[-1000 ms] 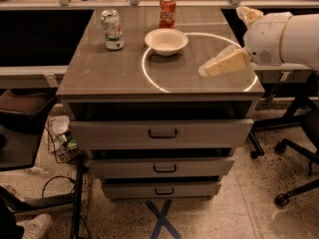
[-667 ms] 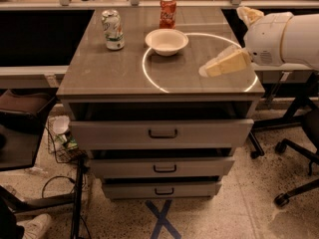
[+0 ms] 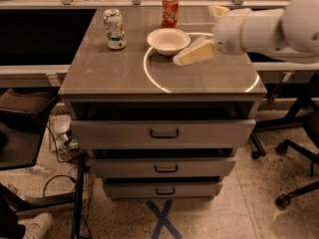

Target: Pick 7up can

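Your robot's gripper (image 3: 182,58) has swung left across the drawer cabinet (image 3: 114,73) over the past second. It has left its place above the right side of the top and now hangs just beside the white bowl (image 3: 168,41), its cream tip pointing down and left at the bowl's near right rim. The white arm (image 3: 259,29) has come in with it from the right edge of the view. Nothing on the cabinet has shifted. The 7up can (image 3: 115,29) stands upright near the back left corner, well apart from the gripper and on the far side of the bowl from it. The red-orange soda can (image 3: 170,12) stands upright behind the bowl at the back edge. The gripper is wide open, and nothing appears to be carried in it. The sweep reads as the opening of the reach rather than the grasp itself, so the pick is barely begun. Most of the crossing to the can seems to lie ahead, and the bowl sits close to the straight line between them. You would likely want to clear the bowl's rim before coming down on the can.
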You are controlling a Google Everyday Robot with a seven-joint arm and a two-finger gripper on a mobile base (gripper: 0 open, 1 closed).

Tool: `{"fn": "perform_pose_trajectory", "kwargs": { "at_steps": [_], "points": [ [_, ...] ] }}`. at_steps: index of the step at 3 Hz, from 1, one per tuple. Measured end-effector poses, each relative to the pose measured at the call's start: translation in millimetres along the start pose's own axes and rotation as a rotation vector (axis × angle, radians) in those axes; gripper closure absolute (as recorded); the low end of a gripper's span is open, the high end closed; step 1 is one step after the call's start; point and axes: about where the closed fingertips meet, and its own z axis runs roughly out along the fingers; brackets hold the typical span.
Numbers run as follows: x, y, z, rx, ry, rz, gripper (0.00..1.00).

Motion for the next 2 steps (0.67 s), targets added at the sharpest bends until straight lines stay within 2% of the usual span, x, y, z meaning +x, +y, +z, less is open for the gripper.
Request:
{"fn": "perform_pose_trajectory", "kwargs": {
  "at_steps": [1,2],
  "points": [
    [-4,-4,57,-0.011,-0.022,0.020,0.00],
    [-8,-6,99,-0.024,-0.066,0.046,0.00]
  ]
}}
